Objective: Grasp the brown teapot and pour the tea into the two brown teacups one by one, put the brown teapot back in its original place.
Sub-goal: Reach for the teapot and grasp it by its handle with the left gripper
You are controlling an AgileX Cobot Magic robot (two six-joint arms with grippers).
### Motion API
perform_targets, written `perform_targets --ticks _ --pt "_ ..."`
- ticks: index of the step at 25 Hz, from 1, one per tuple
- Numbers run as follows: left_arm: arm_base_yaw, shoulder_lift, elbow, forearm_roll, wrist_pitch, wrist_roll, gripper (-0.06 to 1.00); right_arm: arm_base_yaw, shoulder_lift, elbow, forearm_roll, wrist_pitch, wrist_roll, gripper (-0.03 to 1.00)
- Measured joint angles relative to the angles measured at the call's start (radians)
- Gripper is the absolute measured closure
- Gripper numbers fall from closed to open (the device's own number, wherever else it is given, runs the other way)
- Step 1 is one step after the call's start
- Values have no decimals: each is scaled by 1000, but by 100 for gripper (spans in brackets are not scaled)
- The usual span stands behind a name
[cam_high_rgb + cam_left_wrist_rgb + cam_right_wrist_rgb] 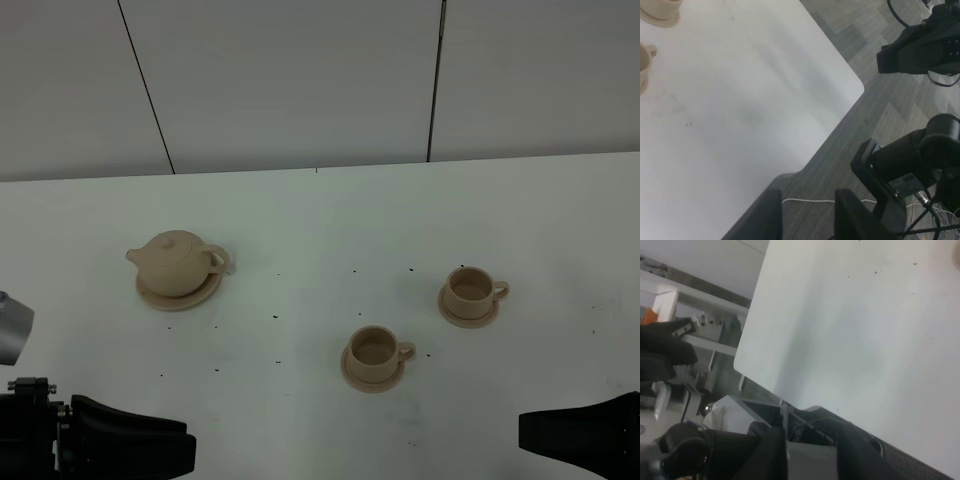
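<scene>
Step 1 pending: brown teapot sits centre-left, untouched. Left gripper and right gripper: jaws parted, empty. Next, probably: left gripper advances to teapot.

Tan teapot on saucer, teacups rightward

The brown teapot, its wide saucer and the two brown teacups are one plain matte beige-tan. The desk is white, flecked with tiny dark specks, and the wall is pale grey with thin dark seams. The floor is grey carpet in a chevron pattern.
</scene>
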Motion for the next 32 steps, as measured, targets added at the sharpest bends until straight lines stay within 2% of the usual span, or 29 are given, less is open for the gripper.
perform_targets --ticks 26,32 --pt "0 0 0 -3 0 -7 62 0 0 0 0 -2 0 73" --pt "0 0 0 -3 -3 -18 62 0 0 0 1 -44 0 73"
